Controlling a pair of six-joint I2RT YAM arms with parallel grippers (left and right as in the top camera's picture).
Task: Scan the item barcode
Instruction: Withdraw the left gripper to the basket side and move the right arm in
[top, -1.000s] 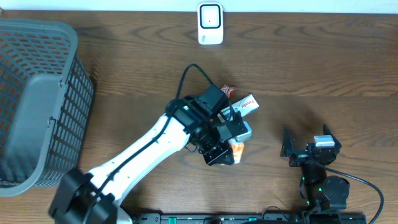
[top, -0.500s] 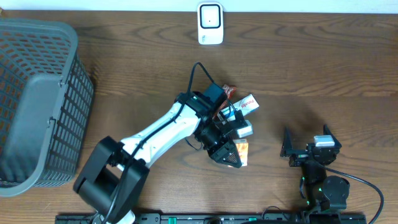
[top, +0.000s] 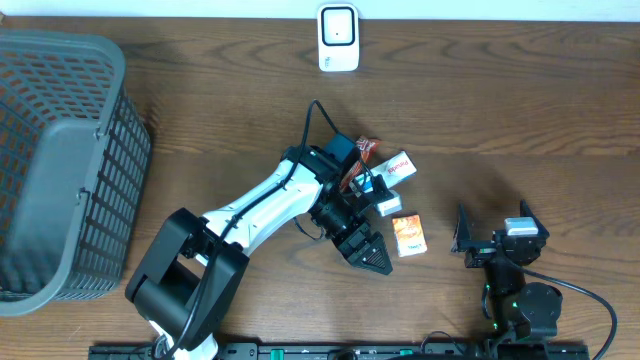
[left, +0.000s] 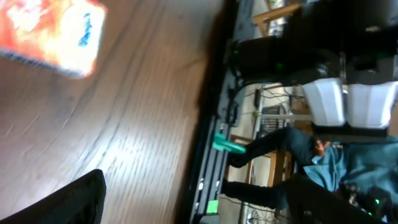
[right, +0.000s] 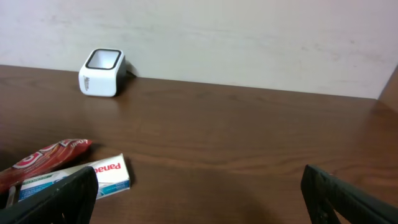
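Orange pkg (top: 408, 235), grey mesh basket (top: 122, 178)

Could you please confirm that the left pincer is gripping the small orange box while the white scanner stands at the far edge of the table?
Not quite. The left pincer is open and grips nothing. The small orange box lies on the table just beside it, as the overhead view shows. The white scanner does stand at the far edge of the table.

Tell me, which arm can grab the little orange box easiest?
Left. The left gripper, open, sits right beside the orange box; the right gripper waits farther away.
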